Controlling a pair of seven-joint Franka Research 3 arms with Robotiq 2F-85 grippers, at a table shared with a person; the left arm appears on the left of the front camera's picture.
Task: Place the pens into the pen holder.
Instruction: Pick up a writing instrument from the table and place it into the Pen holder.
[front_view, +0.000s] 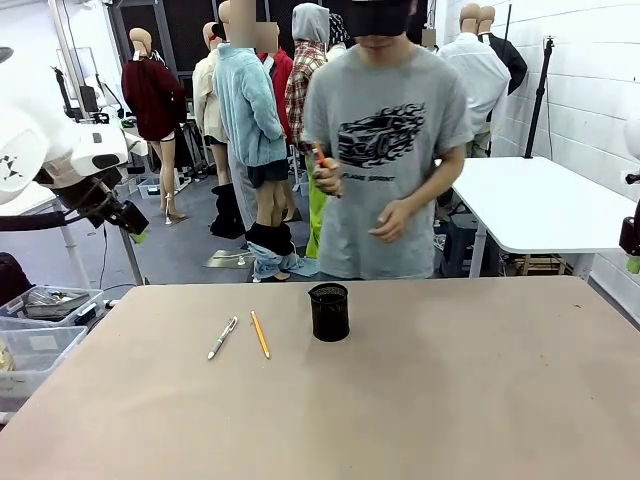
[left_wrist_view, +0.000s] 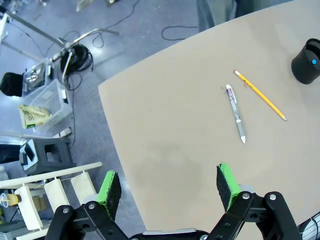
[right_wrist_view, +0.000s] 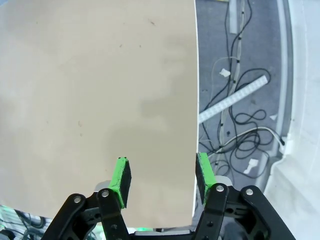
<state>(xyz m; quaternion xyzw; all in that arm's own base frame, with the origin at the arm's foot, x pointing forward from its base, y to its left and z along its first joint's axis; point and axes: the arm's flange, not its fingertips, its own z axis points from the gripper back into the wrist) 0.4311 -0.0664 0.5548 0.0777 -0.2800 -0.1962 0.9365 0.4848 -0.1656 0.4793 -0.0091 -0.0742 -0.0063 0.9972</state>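
Observation:
The black mesh pen holder (front_view: 330, 311) stands upright near the table's middle, toward the far side. Left of it lie a yellow pencil (front_view: 260, 334) and a white-silver pen (front_view: 222, 337), side by side on the table. The person across the table holds an orange-red pen (front_view: 320, 158) in one raised hand. My left gripper (front_view: 138, 230) hangs open above the table's far left corner. From its wrist view the left gripper (left_wrist_view: 168, 187) looks down on the pen (left_wrist_view: 235, 112), pencil (left_wrist_view: 260, 95) and holder (left_wrist_view: 306, 62). My right gripper (right_wrist_view: 162, 179) is open and empty over the table's right edge.
Clear plastic bins (front_view: 40, 320) sit off the table's left side, with a stool and white frame near them (left_wrist_view: 47, 155). A white table (front_view: 540, 200) stands behind at right. Cables (right_wrist_view: 240, 120) lie on the floor beyond the right edge.

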